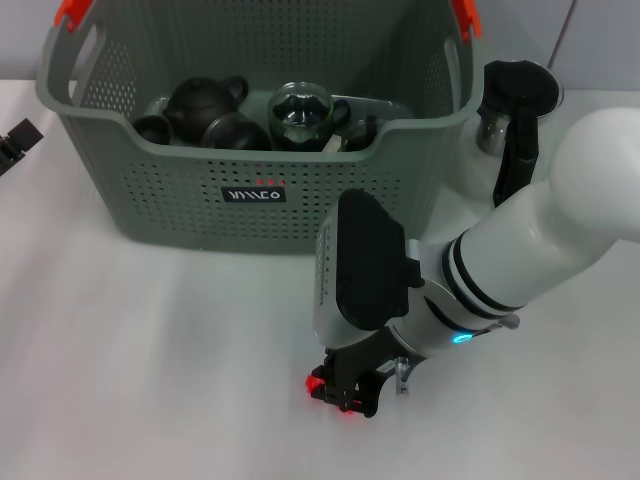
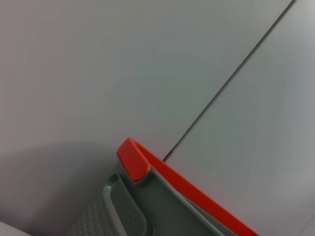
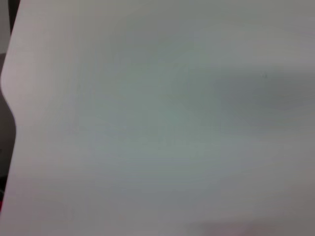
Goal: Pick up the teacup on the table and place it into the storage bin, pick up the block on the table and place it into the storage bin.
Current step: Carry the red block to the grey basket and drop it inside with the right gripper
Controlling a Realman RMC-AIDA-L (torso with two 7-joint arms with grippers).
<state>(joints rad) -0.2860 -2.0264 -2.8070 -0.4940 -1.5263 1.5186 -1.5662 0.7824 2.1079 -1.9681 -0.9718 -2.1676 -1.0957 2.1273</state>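
The storage bin, a grey-green perforated basket with orange clips, stands at the back middle of the white table. Inside it lie a dark teapot, dark teacups and a round glass vessel. My right gripper is down at the table in front of the bin. A small red thing, probably the block, shows at its black fingers. My left gripper is parked at the left edge. The left wrist view shows the bin's rim and an orange clip.
A glass pitcher with a black handle stands right of the bin, behind my right arm. The right wrist view shows only the blank white tabletop. Bare table lies in front of the bin on the left.
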